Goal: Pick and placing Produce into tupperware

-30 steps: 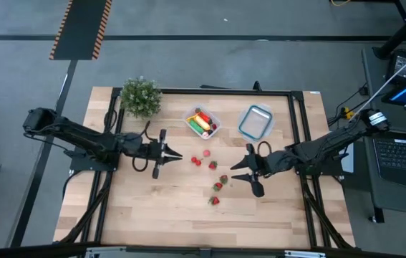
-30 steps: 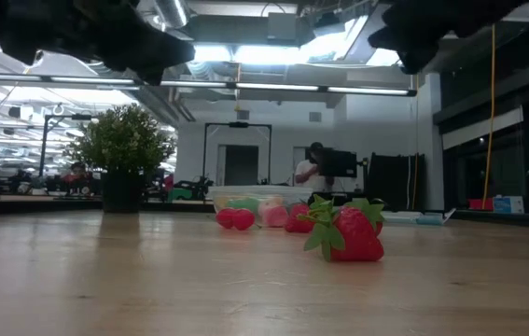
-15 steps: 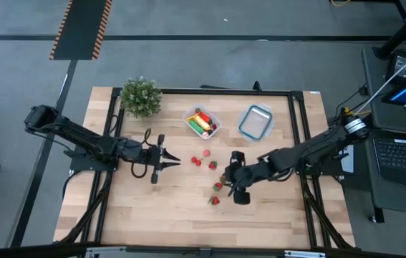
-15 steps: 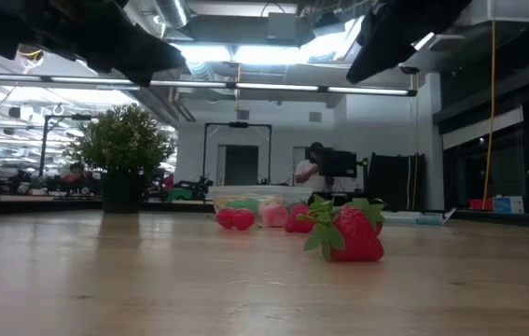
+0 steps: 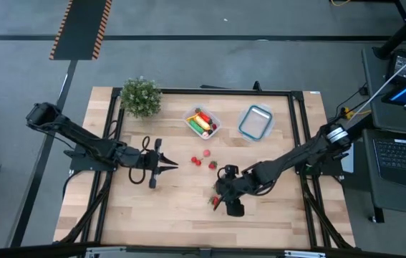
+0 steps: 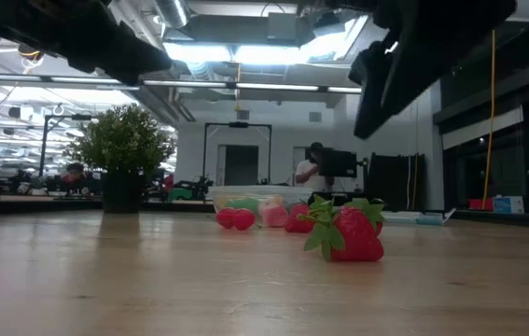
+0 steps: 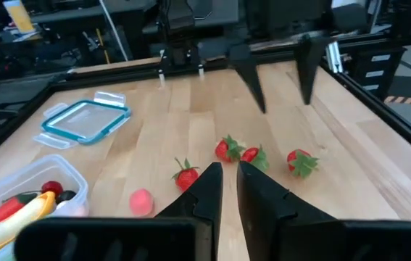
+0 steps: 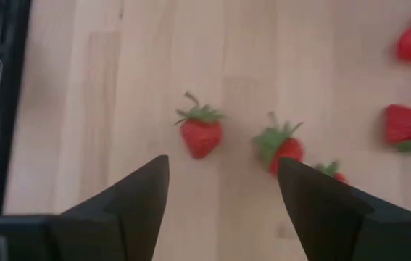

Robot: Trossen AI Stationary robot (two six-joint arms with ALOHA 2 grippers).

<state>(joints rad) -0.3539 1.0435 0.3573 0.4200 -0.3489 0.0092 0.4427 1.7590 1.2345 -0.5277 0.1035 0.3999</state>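
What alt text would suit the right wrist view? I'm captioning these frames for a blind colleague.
The right gripper, its two dark fingers spread open, looks down on a light wooden table with a toy strawberry lying ahead of the gap between them. A second strawberry lies beside it, and more red pieces sit toward the picture's edge.

The high camera is looking straight down on the whole table [image 5: 174, 215]. The low camera is sitting at tabletop level, facing across a close strawberry [image 6: 353, 233] toward the room. The left wrist camera is looking forward across the table, past the strawberries. The right wrist camera is pointing steeply down, close above them. All four views are sharing those strawberries.
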